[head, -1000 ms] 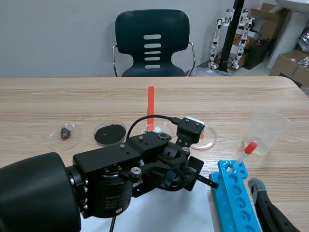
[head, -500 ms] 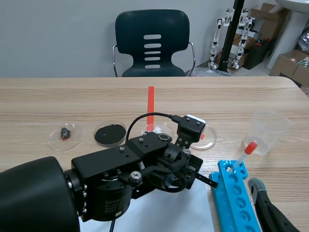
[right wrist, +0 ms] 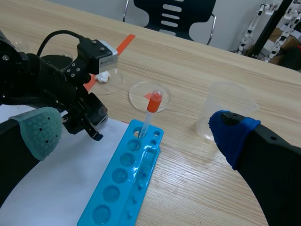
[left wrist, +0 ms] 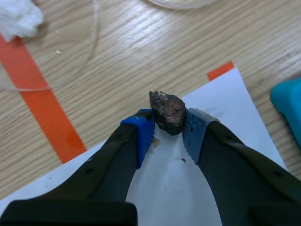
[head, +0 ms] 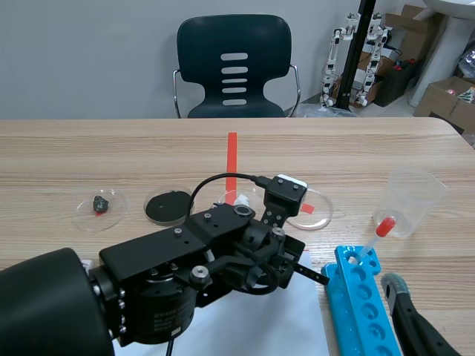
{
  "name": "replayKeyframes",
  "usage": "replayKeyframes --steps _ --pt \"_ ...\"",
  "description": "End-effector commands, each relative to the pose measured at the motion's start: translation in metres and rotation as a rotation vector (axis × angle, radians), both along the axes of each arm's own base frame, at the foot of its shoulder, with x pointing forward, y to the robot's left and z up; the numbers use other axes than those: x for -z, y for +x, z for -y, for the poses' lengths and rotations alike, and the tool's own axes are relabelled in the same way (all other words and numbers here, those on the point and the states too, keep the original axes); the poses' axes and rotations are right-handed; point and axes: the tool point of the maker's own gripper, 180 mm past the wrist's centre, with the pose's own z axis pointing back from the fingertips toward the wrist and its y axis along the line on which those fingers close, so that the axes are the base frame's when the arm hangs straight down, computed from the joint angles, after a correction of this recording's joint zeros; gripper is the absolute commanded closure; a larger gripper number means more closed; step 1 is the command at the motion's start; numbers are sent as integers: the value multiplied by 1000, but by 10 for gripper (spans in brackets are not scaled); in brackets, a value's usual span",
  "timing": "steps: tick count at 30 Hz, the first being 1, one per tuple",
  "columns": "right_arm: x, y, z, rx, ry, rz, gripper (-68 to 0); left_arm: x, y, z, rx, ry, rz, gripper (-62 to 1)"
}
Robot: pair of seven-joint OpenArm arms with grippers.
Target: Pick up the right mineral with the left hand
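Pale wood-grain table [head: 111,148] runs under everything. A rough, knobbly brown mineral [left wrist: 168,111] is pinched by the left gripper [left wrist: 168,128] (blue dotted pads [left wrist: 141,136] on both sides), over the far edge of a white paper sheet [left wrist: 174,188] by the table's near edge. Beyond, a clear round dish [left wrist: 61,52] holds a crumpled white lump [left wrist: 16,19]. Toward the right edge, a blue rack [right wrist: 123,175] carries a red-capped dropper [right wrist: 148,115]; the right gripper [right wrist: 136,134] gapes, holding nothing.

Brown lumpy mineral [left wrist: 168,111] pinched between end effector [left wrist: 168,129] pads.

Left gripper [left wrist: 168,125] clamped (right gripper [right wrist: 135,133] agape)
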Motion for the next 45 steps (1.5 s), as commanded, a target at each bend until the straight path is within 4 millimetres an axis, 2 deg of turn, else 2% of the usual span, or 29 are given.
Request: replayKeyframes --steps 1,8,15,20,25,29,32,38,45 --pt "-9 4 1 5 8 36 -679 -12 6 1 -15 -38 32 -130" --pt "-9 4 1 5 8 36 -679 -32 20 -39 -130 -83 96 -130" --pt "-9 4 1 5 8 36 -679 -77 28 -88 -268 -185 222 -130" --pt "-9 4 1 5 8 36 -679 -106 22 -134 -356 -182 309 -130" --pt "-9 4 1 5 8 36 -679 -125 10 -187 -465 -132 377 -130" --pt "-9 4 1 5 8 36 -679 -141 -5 -231 -552 -58 442 -130" --pt "-9 4 1 5 8 36 -679 -151 -19 -250 -593 -41 491 -130" --pt "-9 4 1 5 8 36 -679 -165 -47 -257 -545 -35 553 -130" --pt "-9 4 1 5 8 36 -679 -161 -76 -248 -453 -42 556 -130"
